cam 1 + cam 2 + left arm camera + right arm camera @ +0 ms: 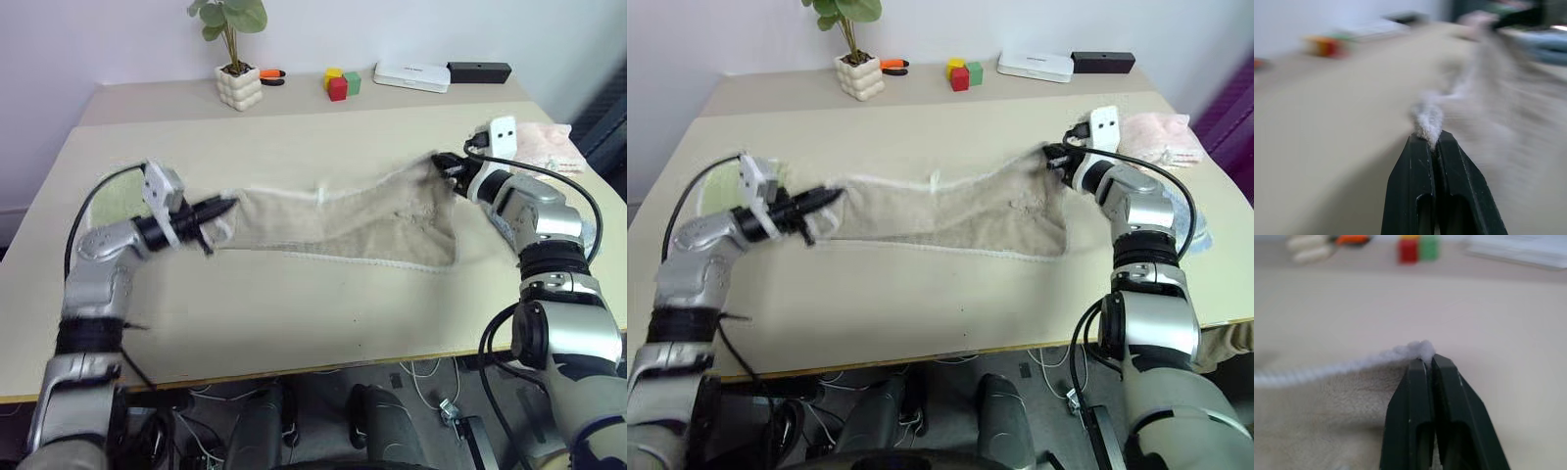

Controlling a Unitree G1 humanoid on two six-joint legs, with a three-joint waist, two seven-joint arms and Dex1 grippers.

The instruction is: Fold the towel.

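Towel cloth was seen stretched across the middle of the table, held up by its two far corners, with the lower part sagging onto the tabletop. In the head views the whole beige length and its pale hem could be followed from one arm to the other. The wrist views gave the detail of the grips: the left gripper had its black fingers pressed together on a pinched tuft of the towel's edge, and the right gripper was likewise closed tight on a whitish corner of hem.

A green cloth lay near the table's left edge, partly hidden behind the left arm. A pink cloth was set by the right edge, behind the right arm. Along the far edge were placed a potted plant, an orange object, coloured blocks, a white box and a black box.

Both arms were held out over the table, the left gripper turned inward toward the right.
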